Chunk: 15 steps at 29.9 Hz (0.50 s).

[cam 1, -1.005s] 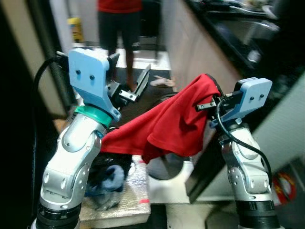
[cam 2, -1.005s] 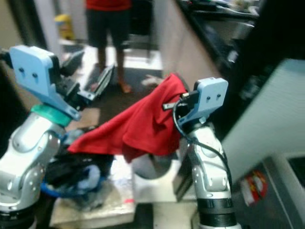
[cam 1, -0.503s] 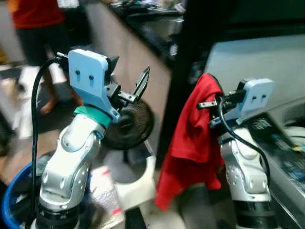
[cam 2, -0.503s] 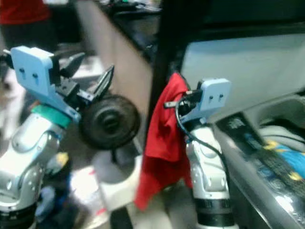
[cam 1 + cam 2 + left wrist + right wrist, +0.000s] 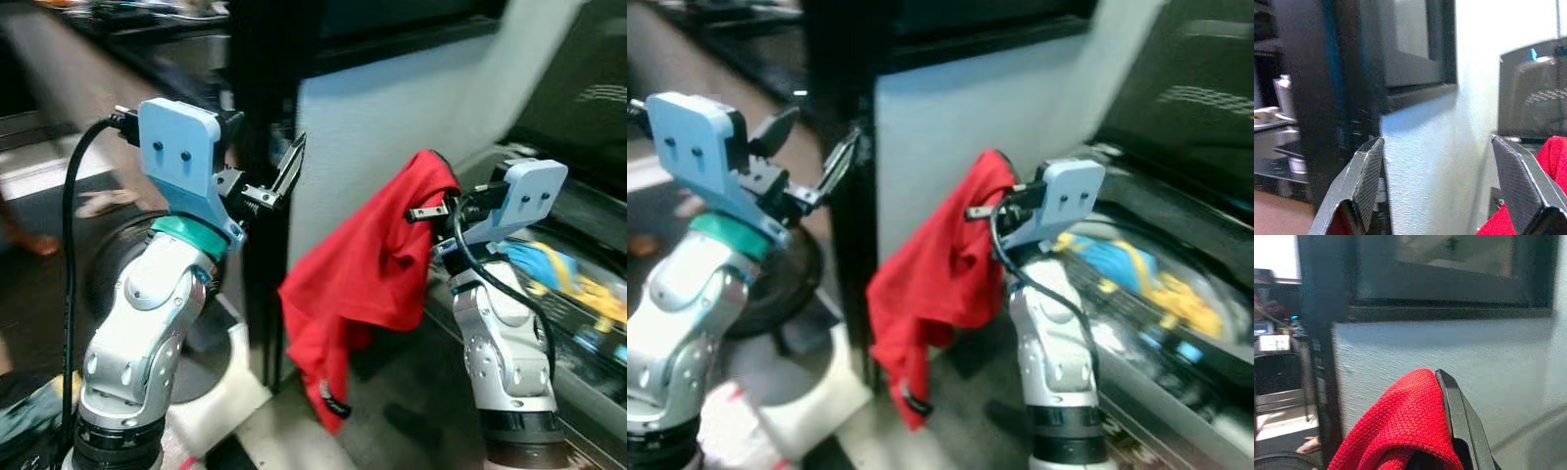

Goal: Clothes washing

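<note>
A red garment [image 5: 367, 284] hangs from my right gripper [image 5: 438, 168], which is shut on its top fold; the cloth drapes down toward the floor. In the right wrist view the red knit [image 5: 1400, 431] covers one finger while the other black finger [image 5: 1459, 416] shows beside it. My left gripper [image 5: 279, 171] is raised at the left, open with nothing between its fingers [image 5: 1369, 181]. At the right an open washing machine [image 5: 1176, 333] holds blue and yellow clothes [image 5: 1127, 269].
A pale wall [image 5: 382, 108] with a dark post [image 5: 260, 117] stands straight ahead. A black round fan on a white base [image 5: 220, 392] sits on the floor at the lower left. A person's feet [image 5: 59, 220] are at the far left.
The camera has swung right: most of the person and basket have left the view, and the washing machine has come in. The red garment stays held in my right gripper and now hangs freely.
</note>
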{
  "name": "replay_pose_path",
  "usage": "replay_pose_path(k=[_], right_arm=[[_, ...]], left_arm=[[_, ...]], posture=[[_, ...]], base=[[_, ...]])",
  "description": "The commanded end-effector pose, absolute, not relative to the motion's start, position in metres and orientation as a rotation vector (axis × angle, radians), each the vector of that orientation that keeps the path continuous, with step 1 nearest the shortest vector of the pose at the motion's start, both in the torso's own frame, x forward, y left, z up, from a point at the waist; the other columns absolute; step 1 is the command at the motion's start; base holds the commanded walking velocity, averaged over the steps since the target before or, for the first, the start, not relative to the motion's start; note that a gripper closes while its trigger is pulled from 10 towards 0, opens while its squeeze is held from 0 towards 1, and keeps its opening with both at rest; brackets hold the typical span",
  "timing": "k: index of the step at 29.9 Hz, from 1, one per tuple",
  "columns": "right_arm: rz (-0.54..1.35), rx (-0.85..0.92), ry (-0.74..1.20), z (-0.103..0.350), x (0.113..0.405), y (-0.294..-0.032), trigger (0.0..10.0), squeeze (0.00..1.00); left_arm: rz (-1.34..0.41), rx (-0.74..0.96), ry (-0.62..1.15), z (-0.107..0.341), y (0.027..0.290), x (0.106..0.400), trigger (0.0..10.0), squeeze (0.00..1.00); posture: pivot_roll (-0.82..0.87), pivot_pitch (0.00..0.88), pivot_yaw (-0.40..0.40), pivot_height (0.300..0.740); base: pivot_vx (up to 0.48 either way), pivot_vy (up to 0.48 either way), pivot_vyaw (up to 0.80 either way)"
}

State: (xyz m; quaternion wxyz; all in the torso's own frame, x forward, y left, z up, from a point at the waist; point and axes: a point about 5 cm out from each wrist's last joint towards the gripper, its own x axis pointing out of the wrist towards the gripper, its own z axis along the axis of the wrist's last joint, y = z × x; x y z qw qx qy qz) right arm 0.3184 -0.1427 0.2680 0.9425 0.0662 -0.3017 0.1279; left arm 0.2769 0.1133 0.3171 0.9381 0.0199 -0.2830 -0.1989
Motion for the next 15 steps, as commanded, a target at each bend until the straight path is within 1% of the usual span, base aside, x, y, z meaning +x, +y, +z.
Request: replay_pose_path(k=[1, 15], right_arm=[[0.259, 0.146, -0.64, 0.2731, 0.3169, -0.1438, 10.0, 0.0], [0.267, 0.149, -0.637, 0.273, 0.3175, -0.1432, 10.0, 0.0]], left_arm=[[-0.41, 0.043, -0.563, 0.3149, 0.1119, 0.2777, 10.0, 0.0], [-0.4, 0.037, -0.56, 0.3145, 0.1132, 0.2784, 10.0, 0.0]], posture=[[0.07, 0.027, 0.004, 0.74], [0.07, 0.022, 0.001, 0.74]], base=[[0.0, 0.0, -0.79], [0.0, 0.0, -0.79]])
